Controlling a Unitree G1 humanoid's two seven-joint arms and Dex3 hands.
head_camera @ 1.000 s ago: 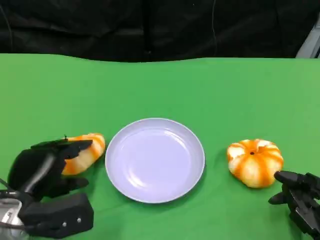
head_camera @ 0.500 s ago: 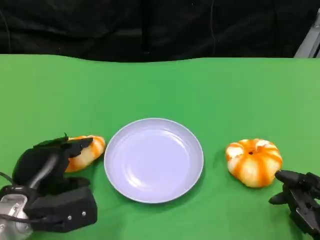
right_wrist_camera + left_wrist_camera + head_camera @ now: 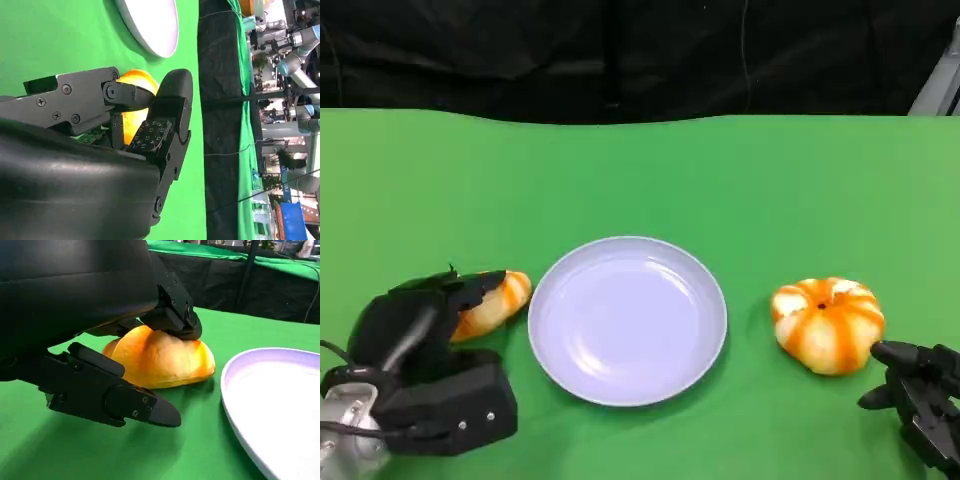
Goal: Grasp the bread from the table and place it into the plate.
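An oblong orange-and-white bread [image 3: 500, 298] lies on the green table just left of the pale lilac plate [image 3: 627, 320]. My left hand [image 3: 415, 330] is over its near end. In the left wrist view the fingers [image 3: 175, 315] rest on top of the bread [image 3: 160, 360], which still sits on the cloth, while the thumb [image 3: 110, 395] lies low in front of it with a gap between. A round orange-striped bread [image 3: 828, 325] sits right of the plate. My right hand [image 3: 920, 395] stays just to the right of it with fingers apart, holding nothing.
The green table [image 3: 640, 170] stretches far back to a black curtain. In the right wrist view the plate [image 3: 150, 22] and a bit of the round bread [image 3: 132, 117] show past my right hand [image 3: 125, 140].
My left hand has crept forward over the oblong bread and now covers more of it. The right hand, the plate and the round bread have not moved.
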